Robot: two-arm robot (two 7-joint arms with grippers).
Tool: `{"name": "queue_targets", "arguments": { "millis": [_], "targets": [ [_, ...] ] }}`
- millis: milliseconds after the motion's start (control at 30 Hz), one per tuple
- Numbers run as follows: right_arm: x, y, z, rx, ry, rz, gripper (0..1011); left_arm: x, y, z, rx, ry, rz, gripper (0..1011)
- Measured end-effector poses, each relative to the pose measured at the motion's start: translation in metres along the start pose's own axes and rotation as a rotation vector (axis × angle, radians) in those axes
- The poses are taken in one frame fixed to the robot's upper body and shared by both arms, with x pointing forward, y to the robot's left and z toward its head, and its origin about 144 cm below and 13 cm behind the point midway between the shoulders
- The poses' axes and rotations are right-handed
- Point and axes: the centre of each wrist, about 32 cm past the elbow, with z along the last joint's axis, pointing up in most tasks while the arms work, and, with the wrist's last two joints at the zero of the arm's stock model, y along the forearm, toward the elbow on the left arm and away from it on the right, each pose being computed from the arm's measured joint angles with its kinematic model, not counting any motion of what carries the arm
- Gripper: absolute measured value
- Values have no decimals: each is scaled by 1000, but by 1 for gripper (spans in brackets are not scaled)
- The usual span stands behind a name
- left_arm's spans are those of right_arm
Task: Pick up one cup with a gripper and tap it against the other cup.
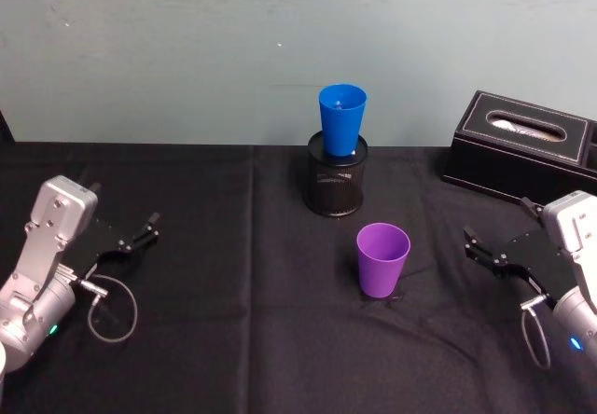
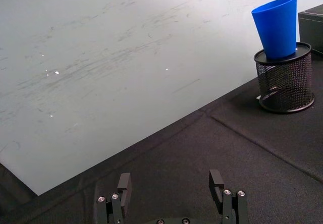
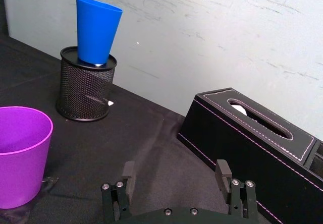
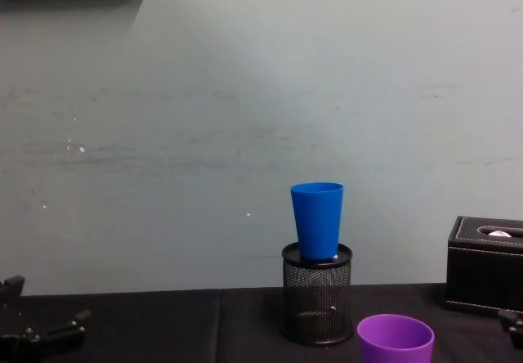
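Right gripper: right gripper (image 1: 473, 246) low at the near right of the black cloth (image 1: 233, 330), fingers apart, nothing between them, and it points in toward the middle.
Left gripper: left gripper (image 1: 145, 229) parked at the near left, fingers spread too, empty.
Key relation: purple cup (image 1: 382, 260) sits at 9 o'clock from the right gripper and 3 o'clock from the left. The right one is clearly nearer, so I'd call it the likely picker.
Purple cup: upright on the cloth, mouth up, long axis vertical, so a sideways close on the wall looks right.
Blue cup: blue cup (image 1: 341, 120) lies at about 11 o'clock from the purple one, farther back. It stands upright on the closed end of the upturned mesh pen holder (image 1: 335, 190), so the tap needs a lift.
Far right: tissue box (image 1: 522, 148), well clear of both cups.
Count: two cups, two grippers, one holder, one box.
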Motion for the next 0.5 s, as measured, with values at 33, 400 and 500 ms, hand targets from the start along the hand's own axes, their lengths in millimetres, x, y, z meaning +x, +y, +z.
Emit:
{"name": "queue_targets", "arguments": {
  "millis": [33, 400, 500],
  "targets": [
    [0, 0, 0, 0, 0, 0, 1000, 0, 0, 0, 0, 0, 0, 1011],
    [0, 0, 0, 0, 0, 0, 1000, 0, 0, 0, 0, 0, 0, 1011],
    [0, 0, 0, 0, 0, 0, 1000, 0, 0, 0, 0, 0, 0, 1011]
  ]
}}
